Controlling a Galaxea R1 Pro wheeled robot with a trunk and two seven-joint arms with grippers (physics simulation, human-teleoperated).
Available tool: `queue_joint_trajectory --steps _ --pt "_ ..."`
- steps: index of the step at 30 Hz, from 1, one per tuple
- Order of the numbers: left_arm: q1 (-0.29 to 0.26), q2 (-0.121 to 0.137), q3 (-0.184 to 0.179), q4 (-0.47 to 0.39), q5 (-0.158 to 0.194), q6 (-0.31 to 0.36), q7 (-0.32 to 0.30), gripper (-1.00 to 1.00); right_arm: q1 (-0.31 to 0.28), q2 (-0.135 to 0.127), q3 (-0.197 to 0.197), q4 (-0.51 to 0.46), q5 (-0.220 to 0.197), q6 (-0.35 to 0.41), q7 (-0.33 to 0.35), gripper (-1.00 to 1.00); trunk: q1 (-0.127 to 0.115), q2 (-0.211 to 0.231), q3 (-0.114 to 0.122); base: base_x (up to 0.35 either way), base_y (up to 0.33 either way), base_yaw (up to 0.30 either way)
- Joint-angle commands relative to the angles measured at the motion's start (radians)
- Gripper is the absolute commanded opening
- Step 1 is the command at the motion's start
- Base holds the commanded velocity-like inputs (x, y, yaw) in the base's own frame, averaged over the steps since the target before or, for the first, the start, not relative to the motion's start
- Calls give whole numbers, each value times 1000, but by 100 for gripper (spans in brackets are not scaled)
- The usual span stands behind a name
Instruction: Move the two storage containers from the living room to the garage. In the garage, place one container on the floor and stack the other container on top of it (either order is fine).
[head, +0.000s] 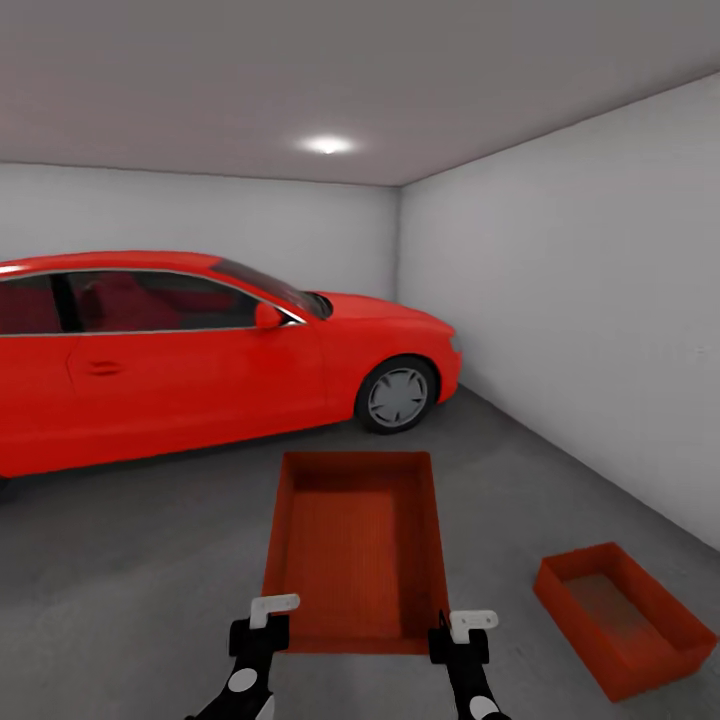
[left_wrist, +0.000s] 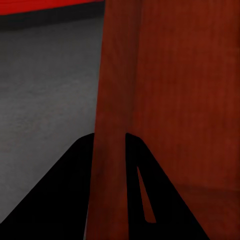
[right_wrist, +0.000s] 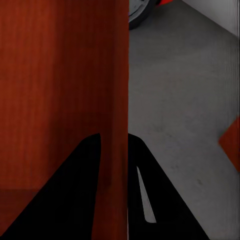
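I am in the garage. One red-orange storage container (head: 350, 540) is held out in front of me, open top up, above the dark grey floor (head: 150, 560). My left gripper (head: 268, 625) is shut on its left wall near the near corner, and my right gripper (head: 462, 635) is shut on its right wall. In the left wrist view the thin wall (left_wrist: 107, 100) runs between the dark fingers (left_wrist: 60, 200). The right wrist view shows the same, with the wall (right_wrist: 114, 100) between its fingers (right_wrist: 155, 190). The second storage container (head: 622, 618) rests on the floor to my right, and its corner (right_wrist: 232, 142) shows in the right wrist view.
A glossy red car (head: 180, 350) stands across the left and middle of the room, its front wheel (head: 397, 395) just beyond the held container. A white wall (head: 600, 300) runs along the right side. Bare concrete lies between the car and the floor container.
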Motion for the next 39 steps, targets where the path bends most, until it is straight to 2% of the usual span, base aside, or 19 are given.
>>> queue_joint_trajectory --steps 1,39 --pt "0 1 -3 2 21 -2 8 -100 -2 0 -38 -23 -11 -49 2 -100 1 -2 -2 322 0 -281" --pt "0 1 -3 3 21 -2 8 -100 -2 0 -38 -23 -11 -49 2 -100 1 -2 -2 322 0 -281"
